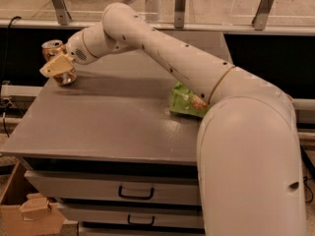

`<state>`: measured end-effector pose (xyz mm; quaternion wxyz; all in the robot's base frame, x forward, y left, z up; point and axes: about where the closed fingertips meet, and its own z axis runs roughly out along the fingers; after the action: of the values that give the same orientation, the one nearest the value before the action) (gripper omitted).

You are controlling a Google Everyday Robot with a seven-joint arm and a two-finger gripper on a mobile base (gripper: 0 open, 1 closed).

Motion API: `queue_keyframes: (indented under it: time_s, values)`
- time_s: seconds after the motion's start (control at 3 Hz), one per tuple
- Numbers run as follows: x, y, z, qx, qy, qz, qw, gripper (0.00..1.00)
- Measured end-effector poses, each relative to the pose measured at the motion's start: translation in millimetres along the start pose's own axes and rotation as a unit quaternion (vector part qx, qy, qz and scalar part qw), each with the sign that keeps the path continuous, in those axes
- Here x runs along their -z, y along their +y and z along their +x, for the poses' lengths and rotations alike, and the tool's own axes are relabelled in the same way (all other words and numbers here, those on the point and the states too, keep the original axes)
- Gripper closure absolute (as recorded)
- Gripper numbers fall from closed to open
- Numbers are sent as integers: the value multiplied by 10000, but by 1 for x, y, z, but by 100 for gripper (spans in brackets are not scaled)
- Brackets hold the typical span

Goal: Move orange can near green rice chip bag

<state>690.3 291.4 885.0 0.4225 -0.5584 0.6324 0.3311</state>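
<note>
The orange can (55, 50) stands at the left edge of the grey table (113, 127), about midway back. Its silver top and copper base show. My gripper (58, 66) is at the can, and its beige tip covers the middle of the can's body. The green rice chip bag (183, 102) lies flat near the table's right side. It is partly hidden behind my arm (162, 48), which stretches from the lower right across the table to the can. A wide stretch of table lies between the can and the bag.
The table's left edge is right beside the can. Drawers with dark handles (136, 192) sit below the front edge. A cardboard box (29, 211) stands on the floor at lower left. A railing with metal posts (180, 6) runs behind the table.
</note>
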Motion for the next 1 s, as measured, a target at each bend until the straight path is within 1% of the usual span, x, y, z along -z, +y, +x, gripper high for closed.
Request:
queue_keyframes:
  time_s: [0.33,0.67,1.0]
  values:
    - [23,3,-4,-29,-35,178,9998,65]
    - [79,-16,-16,413,-30,793,9960,88]
    - [77,-15,-17,407,-34,771,9962,100]
